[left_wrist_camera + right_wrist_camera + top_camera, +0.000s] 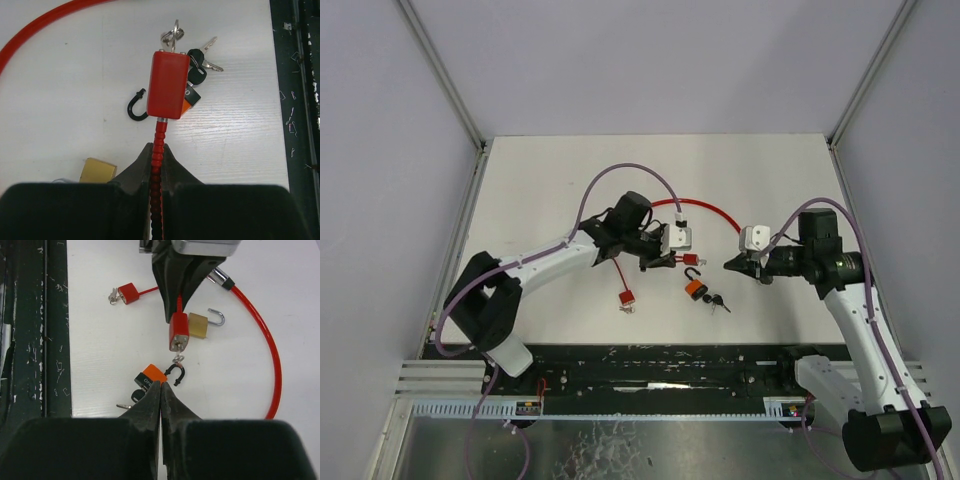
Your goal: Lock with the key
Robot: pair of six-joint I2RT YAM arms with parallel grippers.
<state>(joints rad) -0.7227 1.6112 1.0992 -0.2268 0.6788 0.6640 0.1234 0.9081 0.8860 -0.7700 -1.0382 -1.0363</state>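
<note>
Left gripper point(157, 150) stands clamped on the ribbed cable shackle point(159, 131), the seemingly light red padlock point(168, 85) at twelve o'clock beyond it, key point(172, 36) in its far end; right gripper point(161, 385), fingers together and empty, would best pinch that small, probably slippery key, the lock judged prone to swinging.

Bright, even light falls from overhead on the white table point(770, 180), and the arms point(550, 258) throw only faint, soft-edged shadows on it. From above everything is evenly sharp, though the small things are too tiny for detail. In both wrist views the black fingers point(136, 172) along the bottom are blurred and featureless, while the red padlock point(168, 84) is crisp. A silver housing point(205, 244) glares white.
</note>
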